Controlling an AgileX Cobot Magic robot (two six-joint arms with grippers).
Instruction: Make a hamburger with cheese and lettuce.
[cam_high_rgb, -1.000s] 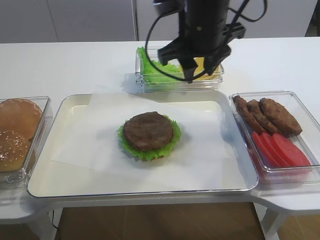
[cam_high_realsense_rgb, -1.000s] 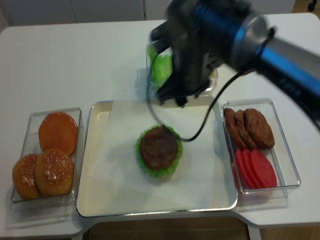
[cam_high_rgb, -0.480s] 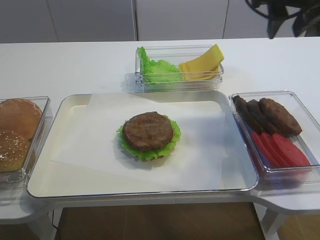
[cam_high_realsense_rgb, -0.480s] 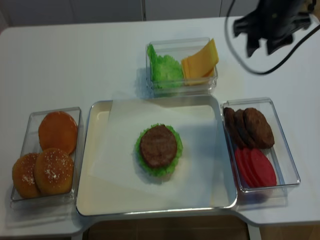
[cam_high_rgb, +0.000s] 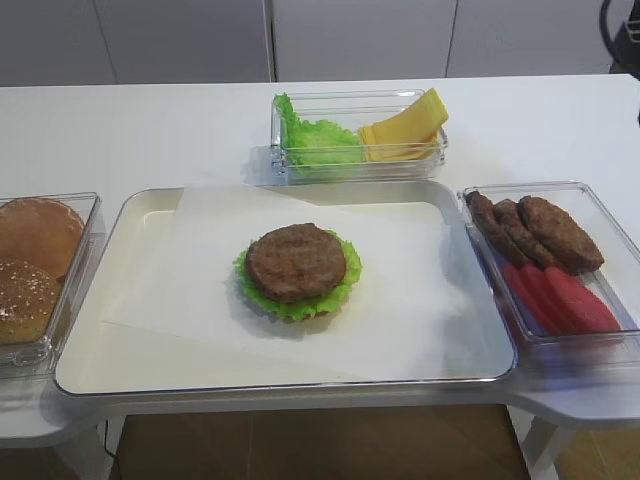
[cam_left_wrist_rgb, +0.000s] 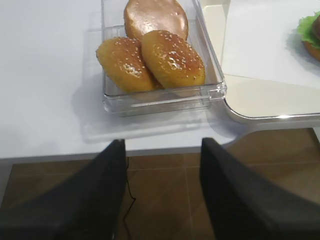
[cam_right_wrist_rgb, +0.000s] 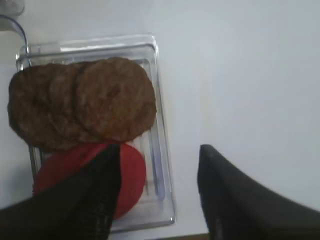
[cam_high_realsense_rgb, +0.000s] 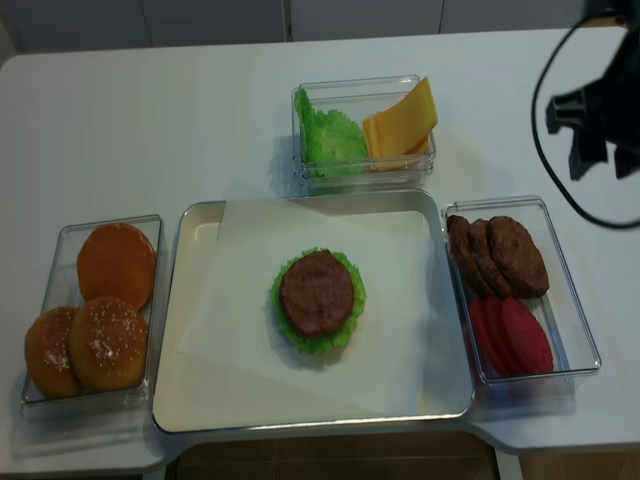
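The hamburger (cam_high_rgb: 297, 270) (cam_high_realsense_rgb: 317, 298) sits mid-tray on white paper, a brown grilled patty on a frilly lettuce rim; its edge shows in the left wrist view (cam_left_wrist_rgb: 312, 35). Cheese (cam_high_rgb: 405, 130) (cam_high_realsense_rgb: 400, 125), as fanned yellow slices, shares a clear box with loose lettuce (cam_high_rgb: 315, 140) (cam_high_realsense_rgb: 330, 135) behind the tray. My right gripper (cam_high_realsense_rgb: 603, 165) (cam_right_wrist_rgb: 159, 155) hangs open and empty at the far right, over the outer rim of the patty box. My left gripper (cam_left_wrist_rgb: 162, 147) is open and empty past the table's front edge, just in front of the bun box.
A clear box of bun halves (cam_high_rgb: 40, 270) (cam_left_wrist_rgb: 155, 55) stands left of the tray (cam_high_rgb: 100, 370). On the right, a clear box (cam_high_realsense_rgb: 575, 300) holds brown patties (cam_right_wrist_rgb: 85, 102) and red tomato slices (cam_high_realsense_rgb: 510, 335). A black cable (cam_high_realsense_rgb: 550, 150) loops from the right arm.
My right arm has swung away from above the lettuce and cheese box to the far right of the table. The hamburger and the boxes have not moved.
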